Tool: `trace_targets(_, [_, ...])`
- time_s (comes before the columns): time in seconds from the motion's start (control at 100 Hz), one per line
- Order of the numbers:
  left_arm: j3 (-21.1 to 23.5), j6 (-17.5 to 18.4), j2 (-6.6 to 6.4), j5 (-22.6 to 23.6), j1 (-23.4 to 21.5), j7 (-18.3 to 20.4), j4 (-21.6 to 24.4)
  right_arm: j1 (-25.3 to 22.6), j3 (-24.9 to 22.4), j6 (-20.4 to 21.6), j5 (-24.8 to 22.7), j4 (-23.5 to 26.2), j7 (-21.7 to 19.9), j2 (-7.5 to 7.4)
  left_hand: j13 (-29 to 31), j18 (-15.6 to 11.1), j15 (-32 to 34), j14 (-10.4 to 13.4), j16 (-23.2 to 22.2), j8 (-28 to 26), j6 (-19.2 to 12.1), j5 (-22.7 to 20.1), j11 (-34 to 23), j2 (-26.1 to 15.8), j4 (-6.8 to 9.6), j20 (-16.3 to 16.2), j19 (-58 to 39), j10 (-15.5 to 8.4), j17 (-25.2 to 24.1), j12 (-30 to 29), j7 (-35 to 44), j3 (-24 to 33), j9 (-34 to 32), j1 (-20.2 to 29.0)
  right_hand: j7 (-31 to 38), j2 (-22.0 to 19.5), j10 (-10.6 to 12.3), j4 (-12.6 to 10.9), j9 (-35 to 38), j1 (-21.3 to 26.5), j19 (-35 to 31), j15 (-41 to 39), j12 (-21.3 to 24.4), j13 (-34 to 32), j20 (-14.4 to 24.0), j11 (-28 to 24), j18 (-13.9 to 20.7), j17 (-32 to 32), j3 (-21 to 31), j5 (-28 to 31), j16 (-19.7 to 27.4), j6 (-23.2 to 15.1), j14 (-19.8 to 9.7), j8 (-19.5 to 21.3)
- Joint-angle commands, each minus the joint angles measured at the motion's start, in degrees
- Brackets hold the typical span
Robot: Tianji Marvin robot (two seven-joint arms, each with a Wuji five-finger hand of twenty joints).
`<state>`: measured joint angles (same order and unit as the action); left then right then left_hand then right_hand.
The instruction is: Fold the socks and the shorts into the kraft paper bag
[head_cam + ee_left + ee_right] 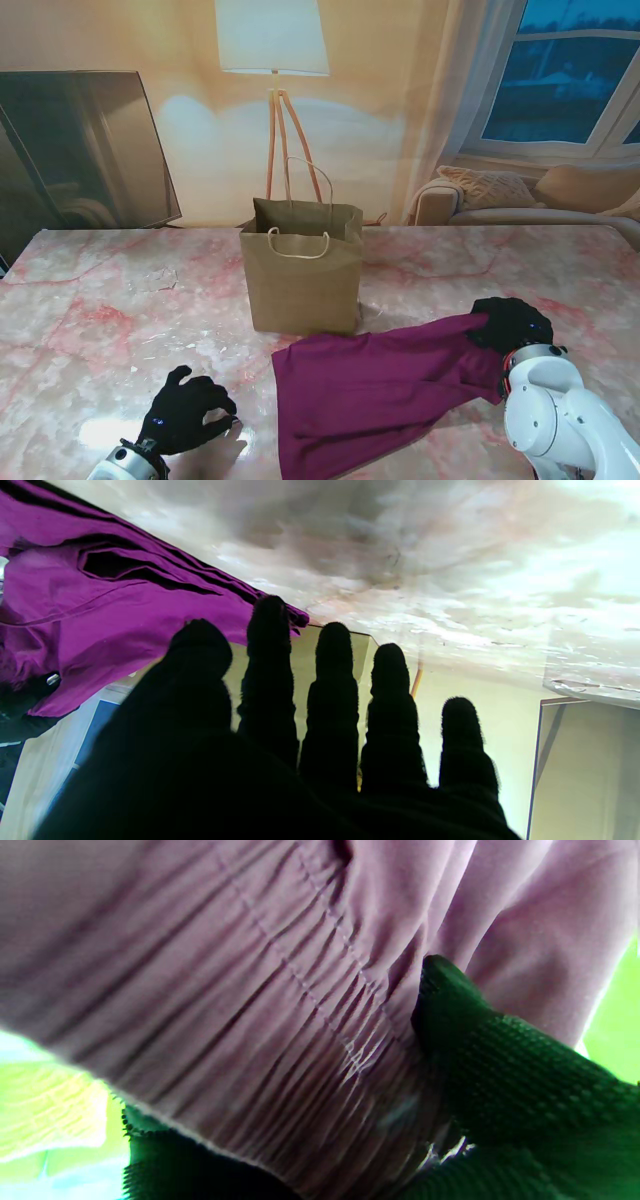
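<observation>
**Gripping the waistband: right hand on the shorts, left hand empty**

Pinching the gathered elastic edge of the shorts (280,1005), the fingers (460,1010) of the right hand (510,323) are closed on the cloth; the right wrist view shows a gloved fingertip pressed into the ribbed waistband, with fabric filling nearly the whole view. In the stand's view that hand sits at the far right corner of the purple shorts (385,390), which lie on the pink marble table (110,310) except for the raised waistband end, running from the hand toward the near middle of the table.

The left hand (188,410) holds nothing. Its fingers (332,680) are spread apart and extended, as the left wrist view shows, and in the stand's view the hand is low over the table at the near left, apart from the shorts' left edge.

The kraft paper bag (302,275) stands upright and open at the middle of the table, just beyond the far edge of the shorts, its back cord handle raised and the front one hanging down. Whether the shorts touch its base I cannot tell. No socks can be made out in any view.
</observation>
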<state>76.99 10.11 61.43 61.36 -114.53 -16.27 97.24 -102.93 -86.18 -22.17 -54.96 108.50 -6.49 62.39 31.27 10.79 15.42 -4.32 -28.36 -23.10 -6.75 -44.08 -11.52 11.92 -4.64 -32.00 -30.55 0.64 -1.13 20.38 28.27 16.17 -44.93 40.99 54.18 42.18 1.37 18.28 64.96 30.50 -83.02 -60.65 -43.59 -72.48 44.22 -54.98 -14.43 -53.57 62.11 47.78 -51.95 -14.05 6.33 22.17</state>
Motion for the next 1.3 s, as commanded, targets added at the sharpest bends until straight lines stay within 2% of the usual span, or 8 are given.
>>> trace_targets(0.0, [0.0, -0.1, -0.01, 0.0, -0.2, -0.2, 0.5, -0.1, -0.7, 0.0, -1.2, 2.0, -0.5, -0.36, -1.8, -0.7, -1.9, 1.5, 0.5, -0.7, 0.2, 1.1, 1.0, -1.7, 1.72, 0.6, 0.7, 0.3, -0.8, -0.5, -0.9, -1.0, 1.4, 0.9, 3.0, -4.0, 3.8, -0.9, 1.1, 0.5, -4.6, -3.1, -1.9, -2.0, 2.7, -3.4, -0.8, -0.5, 0.4, 3.9, -2.6, 0.2, 0.1, 0.6])
trace_targets(0.19, [0.1, -0.3, 0.05, -0.2, -0.3, -0.2, 0.7, -2.2, -1.4, -0.2, -3.6, 6.6, -1.7, -0.38, -1.9, -0.6, -2.0, 1.4, 0.7, -0.8, 0.4, 1.1, 1.1, -2.0, 1.8, 0.8, 1.1, 0.3, -0.7, -0.5, -1.1, -1.2, 1.5, 0.9, 3.9, -2.7, 3.5, 0.1, 3.9, -2.0, -7.1, -8.2, -1.4, -2.4, 3.9, -3.8, -1.3, -4.9, -1.6, 5.7, -4.1, 2.0, -0.4, 2.7])
trace_targets(0.38, [0.1, -0.3, 0.05, -0.2, -0.2, -0.2, 0.8, -3.5, 1.2, -0.3, -6.0, 10.9, -4.3, -0.62, -2.0, -0.6, -2.1, 1.4, 0.8, -0.9, 0.4, 1.1, 1.1, -2.1, 1.88, 0.9, 1.4, 0.4, -0.8, -0.5, -1.3, -1.4, 1.7, 0.9, 4.4, -1.8, 3.3, -0.1, 7.3, -3.2, -8.8, -12.2, 1.7, -2.6, 1.8, -3.2, -1.8, -9.7, -2.3, 7.5, -2.3, 2.7, -0.2, 2.5])
trace_targets(0.41, [0.2, -0.3, 0.06, -0.2, -0.3, -0.2, 0.8, -3.3, 2.2, -0.7, -6.6, 11.2, -4.8, -0.68, -2.0, -0.6, -2.1, 1.4, 0.9, -0.9, 0.4, 1.0, 1.1, -2.2, 1.89, 0.9, 1.4, 0.4, -0.8, -0.5, -1.3, -1.4, 1.7, 0.9, 4.9, -1.5, 3.2, -0.2, 8.1, -3.5, -10.1, -13.8, 3.2, -2.5, 0.1, -3.4, -1.6, -10.6, -2.3, 7.9, -0.9, 2.9, -0.3, 1.7])
trace_targets(0.63, [0.7, -0.3, 0.03, 0.0, -0.6, 0.2, 1.1, 0.5, 11.7, -6.5, -11.0, 11.7, -9.1, -1.14, -2.2, -0.7, -2.2, 1.4, 1.0, -1.0, 0.5, 0.9, 1.2, -2.5, 2.0, 1.0, 1.6, 0.4, -0.9, -0.6, -1.5, -1.7, 1.7, 0.8, 5.7, 0.2, 3.5, -0.5, 13.2, -4.4, -18.3, -19.3, 6.9, -2.7, -1.5, -1.6, 2.8, -12.6, -1.4, 9.3, -0.2, 4.2, -2.1, -0.4])
trace_targets(0.89, [1.0, -0.1, 0.1, -0.2, -0.8, 0.0, 1.1, 7.0, 23.6, -14.6, -7.5, 10.3, -10.6, -1.6, -2.4, -0.8, -2.3, 1.3, 1.1, -1.2, 0.6, 0.9, 1.3, -2.6, 2.11, 1.0, 1.9, 0.4, -0.9, -0.6, -1.6, -1.9, 1.8, 0.7, 5.9, -0.4, 3.8, -0.9, 16.7, -4.4, -22.8, -21.5, 10.1, -2.7, -3.5, -0.3, 5.7, -13.5, -1.5, 9.4, 1.2, 5.1, -2.0, -0.9])
trace_targets(1.03, [1.4, 0.0, 0.14, -0.4, -1.1, -0.1, 1.1, 9.2, 28.4, -17.0, -6.1, 9.1, -10.7, -1.84, -2.5, -0.8, -2.3, 1.3, 1.1, -1.2, 0.6, 0.9, 1.3, -2.7, 2.15, 1.0, 2.0, 0.5, -1.0, -0.6, -1.7, -2.0, 1.9, 0.7, 5.6, -1.1, 3.8, -1.1, 17.6, -4.6, -24.4, -22.2, 11.1, -2.7, -4.0, -0.1, 6.7, -13.7, -1.6, 9.7, 1.7, 5.3, -1.8, -1.1])
trace_targets(1.29, [1.4, 0.1, 0.17, -0.4, -1.1, -0.4, 0.9, 16.8, 38.7, -23.6, -1.8, 3.7, -9.4, -2.14, -2.5, -0.8, -2.3, 1.3, 1.1, -1.3, 0.7, 0.9, 1.3, -2.8, 2.24, 1.0, 2.2, 0.6, -1.0, -0.6, -1.8, -2.2, 1.9, 0.7, 5.0, -2.1, 3.3, -1.2, 17.4, -4.7, -24.7, -21.0, 12.3, -2.6, -4.9, 0.9, 7.0, -13.7, -2.0, 9.2, 3.0, 4.9, -0.6, -1.7])
